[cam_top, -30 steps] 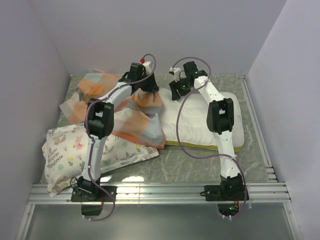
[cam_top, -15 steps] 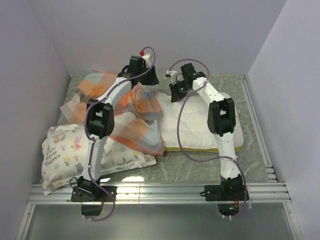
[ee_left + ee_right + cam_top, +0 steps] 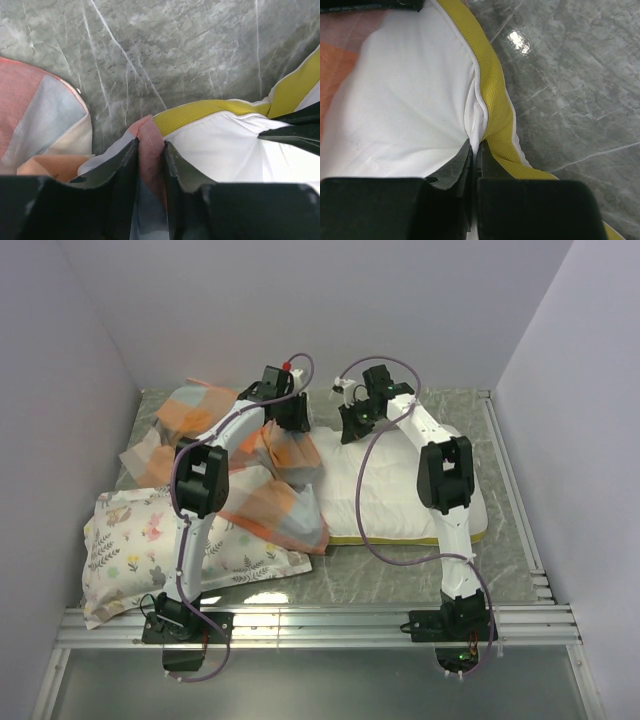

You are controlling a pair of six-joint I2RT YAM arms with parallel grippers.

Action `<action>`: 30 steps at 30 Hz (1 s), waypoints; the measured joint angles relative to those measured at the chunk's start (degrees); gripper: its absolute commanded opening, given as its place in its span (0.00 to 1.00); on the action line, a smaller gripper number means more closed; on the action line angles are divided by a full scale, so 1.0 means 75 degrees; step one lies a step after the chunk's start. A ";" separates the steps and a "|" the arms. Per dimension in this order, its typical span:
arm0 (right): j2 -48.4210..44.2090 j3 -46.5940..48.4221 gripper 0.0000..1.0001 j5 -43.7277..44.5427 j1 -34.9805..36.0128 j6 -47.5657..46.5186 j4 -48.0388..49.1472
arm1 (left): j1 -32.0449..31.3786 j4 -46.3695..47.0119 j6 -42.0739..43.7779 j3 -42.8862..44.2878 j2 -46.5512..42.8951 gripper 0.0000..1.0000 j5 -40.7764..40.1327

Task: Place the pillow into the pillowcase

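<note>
Edges were held for stuffing.
Left gripper [image 3: 150, 150] clamped orange-grey checked cloth pillowcase [image 3: 45, 115] between its fingers; right gripper [image 3: 475, 150] pinched cream yellow-banded pillow [image 3: 410, 90].

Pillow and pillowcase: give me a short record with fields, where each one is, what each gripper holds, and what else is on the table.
pillow: flat on the right of the table, almost wholly uncovered
pillowcase: bunched on the left, its edge at the pillow's left end
left gripper: shut on a fold of the pillowcase's edge
right gripper: shut on the pillow's seam beside the yellow band
other: flower-printed pillow, near left, partly under the pillowcase
task state: pillow not yet inside
</note>
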 measured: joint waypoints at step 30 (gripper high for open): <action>-0.2512 -0.2567 0.00 -0.0848 -0.0026 0.2241 0.1451 | -0.1116 0.3322 -0.3136 -0.0009 -0.0029 0.00 0.2139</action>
